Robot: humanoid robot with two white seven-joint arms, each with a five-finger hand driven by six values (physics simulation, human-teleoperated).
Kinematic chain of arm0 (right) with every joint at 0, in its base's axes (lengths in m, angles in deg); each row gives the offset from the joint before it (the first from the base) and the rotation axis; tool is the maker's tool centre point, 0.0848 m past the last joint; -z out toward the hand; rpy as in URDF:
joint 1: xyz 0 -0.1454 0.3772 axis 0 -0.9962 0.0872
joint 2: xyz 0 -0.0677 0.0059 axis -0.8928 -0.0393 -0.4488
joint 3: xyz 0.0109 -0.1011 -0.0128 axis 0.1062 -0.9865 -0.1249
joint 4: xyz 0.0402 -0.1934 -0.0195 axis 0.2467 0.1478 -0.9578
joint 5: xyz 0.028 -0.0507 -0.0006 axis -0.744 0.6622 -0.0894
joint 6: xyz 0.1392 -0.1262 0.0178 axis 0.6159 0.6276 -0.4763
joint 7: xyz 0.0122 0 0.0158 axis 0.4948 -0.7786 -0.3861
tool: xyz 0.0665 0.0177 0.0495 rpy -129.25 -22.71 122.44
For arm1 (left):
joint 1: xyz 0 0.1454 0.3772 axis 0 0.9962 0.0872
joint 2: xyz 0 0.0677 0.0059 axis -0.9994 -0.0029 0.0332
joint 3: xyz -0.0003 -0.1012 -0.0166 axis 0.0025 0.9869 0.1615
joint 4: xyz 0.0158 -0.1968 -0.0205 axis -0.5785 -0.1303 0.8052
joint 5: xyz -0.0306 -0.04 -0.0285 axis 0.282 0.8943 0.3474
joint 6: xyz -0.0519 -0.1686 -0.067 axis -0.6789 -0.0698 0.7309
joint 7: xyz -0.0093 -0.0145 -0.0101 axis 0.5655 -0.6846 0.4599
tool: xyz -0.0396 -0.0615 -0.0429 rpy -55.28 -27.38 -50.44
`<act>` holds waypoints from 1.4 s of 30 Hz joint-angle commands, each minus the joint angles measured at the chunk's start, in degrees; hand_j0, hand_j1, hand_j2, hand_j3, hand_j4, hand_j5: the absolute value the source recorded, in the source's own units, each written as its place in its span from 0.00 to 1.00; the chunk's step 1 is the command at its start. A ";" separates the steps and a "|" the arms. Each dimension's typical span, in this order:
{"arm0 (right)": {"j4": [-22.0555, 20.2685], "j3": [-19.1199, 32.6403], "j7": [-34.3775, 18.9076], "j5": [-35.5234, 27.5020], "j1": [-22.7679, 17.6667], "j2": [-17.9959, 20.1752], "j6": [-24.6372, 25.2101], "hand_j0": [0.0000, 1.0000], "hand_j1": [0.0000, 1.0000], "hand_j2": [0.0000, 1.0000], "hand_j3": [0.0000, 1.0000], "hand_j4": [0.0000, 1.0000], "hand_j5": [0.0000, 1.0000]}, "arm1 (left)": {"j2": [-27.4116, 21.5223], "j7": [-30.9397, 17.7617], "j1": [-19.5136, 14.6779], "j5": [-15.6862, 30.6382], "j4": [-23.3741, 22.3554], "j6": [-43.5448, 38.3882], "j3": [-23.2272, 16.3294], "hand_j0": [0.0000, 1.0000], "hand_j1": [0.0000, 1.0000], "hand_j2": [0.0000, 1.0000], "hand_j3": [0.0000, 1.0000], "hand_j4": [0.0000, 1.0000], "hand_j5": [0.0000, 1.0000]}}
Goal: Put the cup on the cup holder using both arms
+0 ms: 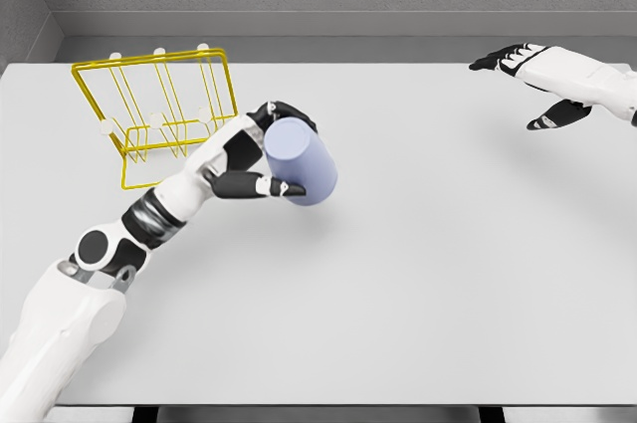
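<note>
I have the cup in my left hand, lifted off the table and tipped on its side, just beside the lower right corner of the yellow wire cup holder.

Left fingers are curled round the cup wall: thumb lies across the near side, the others wrap over the top. Firm wrap, not a pinch. I judge that suits a smooth cylinder that would roll out of a lighter hold.

The cup's flat end faces me. Cannot tell whether that is base or covered mouth.

The holder sits on the table, pegs pointing up with pale tips. The cup is level with its front edge, not yet over any peg. My guess is the tilt is there to bring the mouth round toward a peg.

The right hand is well away from the holder, at the table's far right corner. Fingers are spread and slack, nothing in them. It hangs clear of the work, I judge so the left arm has free swing.

Next call: lift the cup toward the holder, over a peg, mouth down.
</note>
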 commanded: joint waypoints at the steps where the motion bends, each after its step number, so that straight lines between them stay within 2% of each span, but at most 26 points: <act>1: -0.01 0.11 0.03 -0.36 0.00 -0.04 0.03 1.00 1.00 1.00 1.00 1.00 1.00 | -2.11 0.01 0.00 2.04 0.94 -0.13 0.64 0.41 0.41 0.41 0.41 0.41 0.41; 7: -0.10 0.11 0.03 -0.36 0.00 0.05 0.03 1.00 1.00 1.00 1.00 1.00 1.00 | -5.10 0.10 -0.35 4.06 3.40 -1.18 1.96 0.41 0.41 0.41 0.41 0.41 0.41; 13: -0.01 0.11 0.03 -0.36 0.00 0.13 0.03 1.00 1.00 1.00 1.00 1.00 1.00 | -9.49 0.19 -1.41 8.72 5.43 -1.53 2.48 0.41 0.41 0.41 0.41 0.41 0.41; 25: -0.01 0.11 0.03 -0.36 0.00 0.40 0.03 1.00 1.00 1.00 1.00 1.00 1.00 | -16.96 0.54 -3.51 14.96 5.60 -1.45 4.42 0.41 0.41 0.41 0.41 0.41 0.41; 32: -0.01 0.11 0.03 -0.36 0.00 0.49 0.03 1.00 1.00 1.00 1.00 1.00 1.00 | -16.79 0.72 -6.77 14.87 0.95 -2.85 4.24 0.41 0.41 0.41 0.41 0.41 0.41; 42: -0.01 0.11 0.03 -0.36 0.00 0.13 0.03 1.00 1.00 1.00 1.00 1.00 1.00 | -17.49 0.63 -8.70 15.22 0.86 -3.47 4.24 0.41 0.41 0.41 0.41 0.41 0.41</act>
